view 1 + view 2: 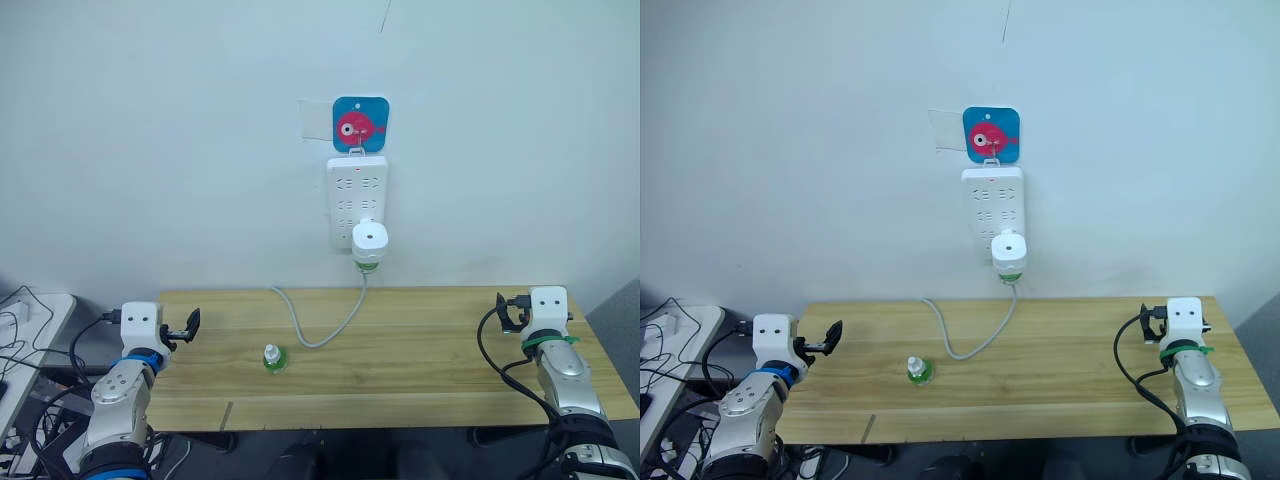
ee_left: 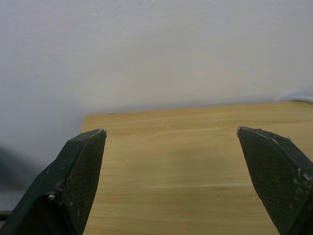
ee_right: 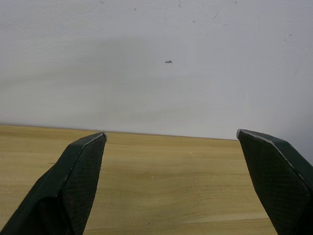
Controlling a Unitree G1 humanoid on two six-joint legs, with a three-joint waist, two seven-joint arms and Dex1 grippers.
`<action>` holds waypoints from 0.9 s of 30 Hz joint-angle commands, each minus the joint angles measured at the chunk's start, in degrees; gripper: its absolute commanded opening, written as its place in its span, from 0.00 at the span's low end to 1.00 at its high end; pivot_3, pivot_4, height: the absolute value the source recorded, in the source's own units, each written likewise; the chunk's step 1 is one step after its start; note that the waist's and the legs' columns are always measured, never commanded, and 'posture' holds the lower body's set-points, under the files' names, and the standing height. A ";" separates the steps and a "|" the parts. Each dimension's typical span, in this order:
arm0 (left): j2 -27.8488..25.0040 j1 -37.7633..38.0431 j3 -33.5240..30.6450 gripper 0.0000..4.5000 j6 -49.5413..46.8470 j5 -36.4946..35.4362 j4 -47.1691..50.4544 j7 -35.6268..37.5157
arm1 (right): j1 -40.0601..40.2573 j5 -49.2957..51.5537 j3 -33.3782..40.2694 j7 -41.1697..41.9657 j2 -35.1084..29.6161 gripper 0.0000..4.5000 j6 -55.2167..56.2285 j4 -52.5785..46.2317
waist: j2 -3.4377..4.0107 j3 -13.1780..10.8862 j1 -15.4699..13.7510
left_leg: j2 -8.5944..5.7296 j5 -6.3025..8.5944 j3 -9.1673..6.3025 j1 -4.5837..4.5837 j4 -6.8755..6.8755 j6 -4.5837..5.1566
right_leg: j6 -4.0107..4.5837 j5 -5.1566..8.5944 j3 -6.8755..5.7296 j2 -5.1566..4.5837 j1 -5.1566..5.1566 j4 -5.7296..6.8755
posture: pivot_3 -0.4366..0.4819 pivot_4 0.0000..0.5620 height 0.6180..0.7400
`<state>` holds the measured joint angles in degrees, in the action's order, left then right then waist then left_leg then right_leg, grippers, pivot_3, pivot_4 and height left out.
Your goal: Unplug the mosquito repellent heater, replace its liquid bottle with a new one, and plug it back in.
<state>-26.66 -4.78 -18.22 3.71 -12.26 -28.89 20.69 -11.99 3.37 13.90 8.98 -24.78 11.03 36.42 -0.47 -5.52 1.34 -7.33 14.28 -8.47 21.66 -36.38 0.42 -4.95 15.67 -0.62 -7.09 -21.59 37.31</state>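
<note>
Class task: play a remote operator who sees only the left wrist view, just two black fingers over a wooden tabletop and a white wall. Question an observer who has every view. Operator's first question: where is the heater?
Observer: The mosquito repellent heater is plugged into the bottom of the white power strip hanging on the wall, above the table's far edge.
Operator: Is a spare bottle anywhere?
Observer: Yes, a small green bottle stands upright on the wooden table, near the grey cable from the strip.
Operator: What is the other arm doing?
Observer: The right gripper is over the table's right end, fingers wide apart, holding nothing.
</note>
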 commanded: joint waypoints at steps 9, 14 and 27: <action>-1.46 -0.15 -0.98 1.00 -1.81 -2.42 3.62 3.97 | 2.47 0.30 0.26 1.71 -0.66 1.00 0.96 -5.38 | 0.02 -0.12 0.07 | 0.01 0.01 0.00 0.02 0.00 0.01 | 0.00 0.00 0.01 0.00 -0.01 -0.01 | 0.49 0.21 1.00; -1.40 0.49 -1.00 1.00 -2.09 -3.15 4.65 5.64 | 3.42 0.38 0.28 2.35 -0.89 1.00 0.18 -7.50 | 0.01 -0.28 0.08 | 0.03 0.01 -0.01 0.02 0.00 0.01 | 0.01 0.01 -0.01 0.00 -0.01 -0.01 | 0.49 0.22 1.00; -11.99 5.13 -1.80 1.00 -15.05 -14.37 24.33 23.66 | 14.22 8.93 -1.21 14.72 -2.28 1.00 -14.33 -38.46 | 0.00 -4.83 0.17 | 0.29 -0.01 -0.02 0.57 0.02 0.00 | 0.23 -0.05 -0.01 -0.10 -0.53 0.00 | 0.47 0.47 1.00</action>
<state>-36.53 0.66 -18.52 -9.23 -24.27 -9.40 41.28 1.14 9.66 12.89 21.64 -26.13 -0.38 5.69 -0.47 -10.35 1.51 -6.98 14.26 -8.49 22.34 -36.36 0.41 -4.67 15.58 -0.64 -7.15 -22.23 37.30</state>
